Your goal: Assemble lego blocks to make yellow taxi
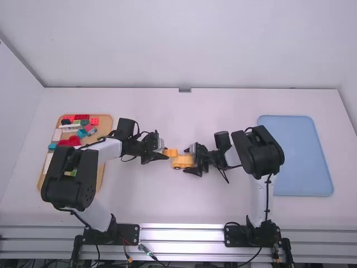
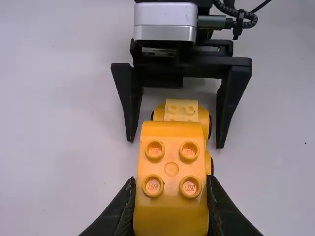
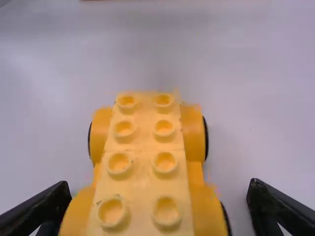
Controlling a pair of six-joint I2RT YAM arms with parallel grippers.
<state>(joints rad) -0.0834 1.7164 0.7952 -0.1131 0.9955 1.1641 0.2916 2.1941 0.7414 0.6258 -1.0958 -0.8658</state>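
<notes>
My left gripper (image 1: 163,154) is shut on a yellow-orange block (image 1: 170,152), just left of and above the wheeled yellow car base (image 1: 182,162) in the high view. In the left wrist view, that block (image 2: 171,172) has several studs on top and sits between the fingers of my left gripper (image 2: 171,199). The right gripper (image 1: 192,160) stands around the base's right end. Seen from the right wrist, the base (image 3: 140,162) shows two rows of studs and dark wheels, with space between it and the fingers of my open right gripper (image 3: 160,196).
A wooden tray (image 1: 100,167) with red, teal, white and green blocks lies at the left, partly under the left arm. On the right lies a blue tray (image 1: 304,156), with the right arm's elbow over its left edge.
</notes>
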